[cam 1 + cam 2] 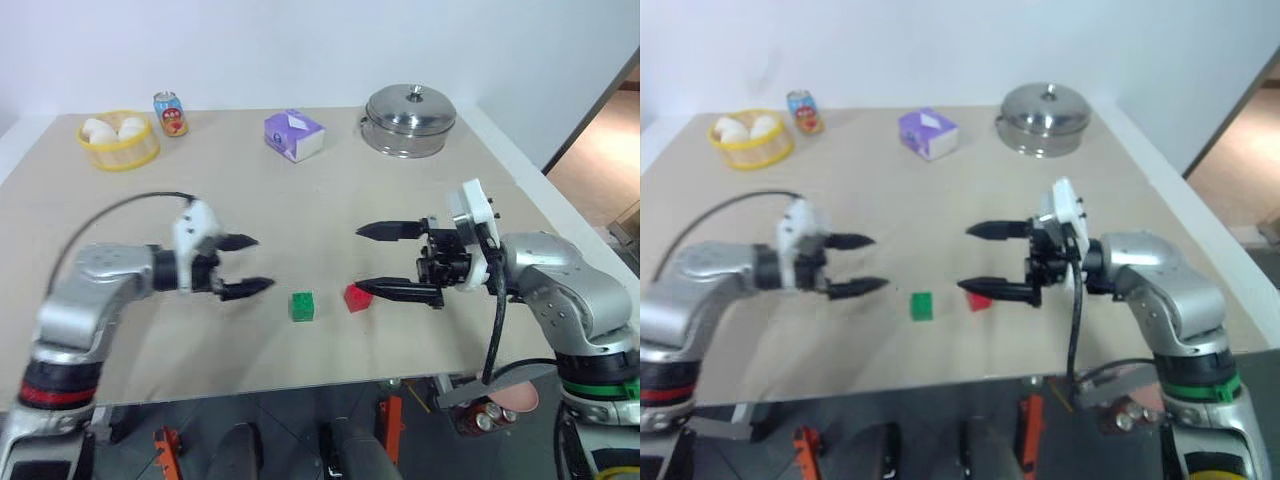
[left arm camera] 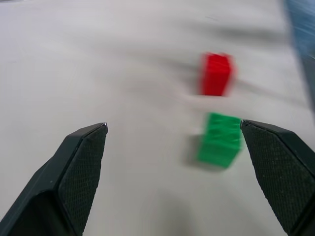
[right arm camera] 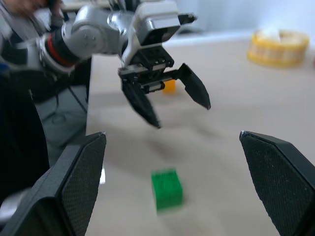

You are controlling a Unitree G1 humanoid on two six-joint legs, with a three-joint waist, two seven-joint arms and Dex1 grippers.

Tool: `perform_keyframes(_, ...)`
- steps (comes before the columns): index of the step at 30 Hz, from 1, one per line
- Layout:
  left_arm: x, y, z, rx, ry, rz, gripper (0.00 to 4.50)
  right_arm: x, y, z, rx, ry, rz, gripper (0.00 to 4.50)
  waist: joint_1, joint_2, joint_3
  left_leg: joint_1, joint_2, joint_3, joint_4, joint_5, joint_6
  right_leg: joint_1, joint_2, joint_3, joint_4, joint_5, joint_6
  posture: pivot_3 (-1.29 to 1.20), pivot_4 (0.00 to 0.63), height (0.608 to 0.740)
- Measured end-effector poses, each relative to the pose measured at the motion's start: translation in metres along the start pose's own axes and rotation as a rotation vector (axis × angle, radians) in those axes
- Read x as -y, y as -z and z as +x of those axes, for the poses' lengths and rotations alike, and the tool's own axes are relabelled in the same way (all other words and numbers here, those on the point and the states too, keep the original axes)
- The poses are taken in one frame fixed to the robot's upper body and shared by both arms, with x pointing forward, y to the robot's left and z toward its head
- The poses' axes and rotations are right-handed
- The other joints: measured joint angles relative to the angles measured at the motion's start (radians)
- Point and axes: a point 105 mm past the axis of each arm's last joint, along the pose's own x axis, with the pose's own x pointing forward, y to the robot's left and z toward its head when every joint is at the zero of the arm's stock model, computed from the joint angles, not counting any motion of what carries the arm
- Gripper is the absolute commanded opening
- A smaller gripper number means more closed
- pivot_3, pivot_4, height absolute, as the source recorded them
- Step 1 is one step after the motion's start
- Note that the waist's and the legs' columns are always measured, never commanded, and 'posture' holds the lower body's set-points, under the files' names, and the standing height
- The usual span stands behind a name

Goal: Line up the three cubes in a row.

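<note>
1. The tabletop (image 1: 300,200) carries everything, and I work its near half, where the cubes lie within reach of both arms.
2. The steel pot (image 1: 409,120) with its lid stands at the far right, and the yellow basket (image 1: 118,142) of pale round things at the far left. I judge them parked at the back so they stay clear of the row.
3. The purple tissue pack (image 1: 294,135) and the soda can (image 1: 170,113) also stand along the far edge, well apart from my arms.
4. My left pincer (image 1: 248,265) hangs above the tabletop, pointing toward the middle, its fingers spread wide and holding nothing.
5. My right pincer (image 1: 372,260) faces it from the other side, roughly level, also wide open and empty. Its lower finger passes just above the red cube.
6. The green cube (image 1: 302,306) sits on the tabletop between the two pincers, with the red cube (image 1: 357,298) just beside it toward my right. The pair look like the start of a row.
7. The yellow-orange cube (image 3: 169,86) shows in the right wrist view, behind my left pincer, apart from the other two. I judge it is the one not yet brought into line.
</note>
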Motion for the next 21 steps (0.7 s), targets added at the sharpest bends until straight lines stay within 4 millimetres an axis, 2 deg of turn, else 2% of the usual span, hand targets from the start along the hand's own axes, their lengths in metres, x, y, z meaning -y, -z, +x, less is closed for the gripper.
perform_keyframes(3, -0.03, 0.011, -0.042, -0.009, -0.271, -0.055, 4.46, 0.013, -0.003, 0.023, 0.058, -0.023, -0.015, 4.5, -0.002, -0.001, 0.0, 0.002, 0.0, -0.001, 0.0, 0.0, 0.0, 0.001, 0.001, 0.0, 0.0, -0.001, -0.005, 0.0, 0.15, 0.74)
perform_keyframes(5, -0.047, 0.016, -0.067, -0.002, -0.43, -0.087, 4.46, 0.02, 0.001, 0.034, 0.063, -0.029, -0.013, 4.5, 0.002, -0.001, 0.0, 0.002, 0.0, -0.002, 0.0, 0.0, 0.0, 0.001, 0.0, 0.0, 0.0, -0.001, -0.005, 0.0, 0.15, 0.74)
perform_keyframes(7, -0.051, 0.036, -0.093, -0.034, -0.559, -0.139, 4.46, 0.025, 0.005, 0.044, 0.06, -0.061, -0.015, 4.5, 0.001, -0.001, 0.0, 0.003, 0.0, 0.002, -0.001, 0.0, -0.001, 0.001, -0.001, 0.001, 0.0, -0.002, -0.006, 0.0, 0.15, 0.74)
perform_keyframes(8, -0.051, 0.046, -0.1, -0.051, -0.592, -0.165, 4.46, 0.027, 0.007, 0.045, 0.056, -0.066, -0.015, 4.5, 0.003, -0.001, 0.0, 0.002, -0.001, 0.002, -0.002, 0.0, -0.001, 0.001, -0.002, 0.001, 0.0, -0.002, -0.006, 0.0, 0.15, 0.74)
perform_keyframes(12, -0.048, 0.076, -0.11, -0.076, -0.685, -0.267, 4.46, 0.029, 0.01, 0.052, 0.053, -0.109, -0.02, 4.5, 0.015, -0.002, -0.001, -0.001, -0.001, 0.003, -0.002, 0.0, -0.001, -0.001, -0.004, 0.0, 0.0, -0.003, -0.006, 0.0, 0.15, 0.74)
perform_keyframes(17, -0.054, 0.086, -0.114, -0.086, -0.767, -0.269, 4.46, 0.029, 0.006, 0.054, 0.049, -0.137, -0.046, 4.5, 0.023, -0.003, -0.001, -0.001, -0.001, 0.004, -0.002, -0.001, -0.001, -0.001, -0.005, -0.001, -0.001, -0.003, -0.006, 0.0, 0.15, 0.74)
perform_keyframes(21, -0.057, 0.097, -0.105, -0.085, -0.77, -0.297, 4.46, 0.029, 0.006, 0.055, 0.048, -0.145, -0.05, 4.5, 0.024, -0.003, -0.001, -0.001, 0.0, 0.004, -0.002, -0.001, -0.001, -0.001, -0.004, -0.001, -0.001, -0.003, -0.007, 0.0, 0.15, 0.74)
